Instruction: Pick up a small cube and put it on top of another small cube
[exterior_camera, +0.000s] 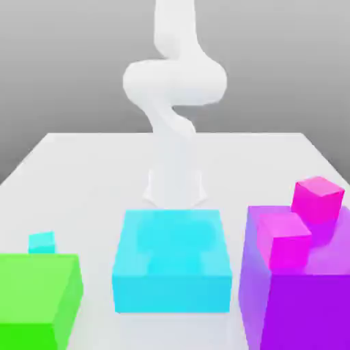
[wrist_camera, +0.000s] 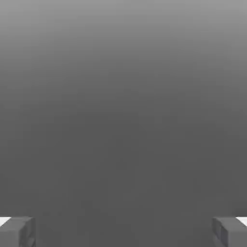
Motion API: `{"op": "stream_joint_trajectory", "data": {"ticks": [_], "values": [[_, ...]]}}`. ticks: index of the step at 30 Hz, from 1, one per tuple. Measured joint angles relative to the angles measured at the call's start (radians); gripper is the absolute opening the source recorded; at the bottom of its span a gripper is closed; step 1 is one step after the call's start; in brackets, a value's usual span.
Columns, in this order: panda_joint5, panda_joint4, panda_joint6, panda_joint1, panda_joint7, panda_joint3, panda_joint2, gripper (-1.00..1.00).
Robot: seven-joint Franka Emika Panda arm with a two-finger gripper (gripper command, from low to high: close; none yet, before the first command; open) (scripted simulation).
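Starting from nothing done: my gripper (wrist_camera: pixel 123 231) hangs with jaws spread wide and empty. The tiny cyan cube (exterior_camera: pixel 41 241) sits far left behind the green block (exterior_camera: pixel 37 297), well apart from the hot-pink cube (exterior_camera: pixel 317 198) at far right; pickup and stacking both remain

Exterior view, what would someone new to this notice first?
Probably the three big blocks in front: a green block at the exterior view's left, a cyan block in the middle, a purple block at the right. Behind the cyan one rises the white arm. The tiny cyan cube peeks out behind the green block.
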Motion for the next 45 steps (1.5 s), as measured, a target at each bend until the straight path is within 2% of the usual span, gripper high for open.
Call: {"op": "stream_joint_trajectory", "data": {"ticks": [10,16,21,27,28,35,41,43,45], "values": [[-0.054,-0.188,0.217,-0.248,0.213,-0.118,0.368,0.0],[-0.035,-0.298,0.346,-0.363,0.302,-0.221,0.586,0.0],[0.078,-0.382,0.456,-0.469,0.301,-0.272,0.773,0.0],[0.256,-0.355,0.623,-0.586,0.179,-0.126,0.993,0.0],[0.264,-0.351,0.641,-0.605,0.173,-0.104,1.015,-1.0],[0.26,-0.351,0.641,-0.608,0.176,-0.102,1.014,-1.0],[0.095,-0.389,0.488,-0.558,0.299,-0.191,0.818,-1.0],[0.042,-0.348,0.444,-0.54,0.322,-0.193,0.772,-1.0],[0.014,-0.285,0.369,-0.473,0.36,-0.153,0.723,-1.0]]}}
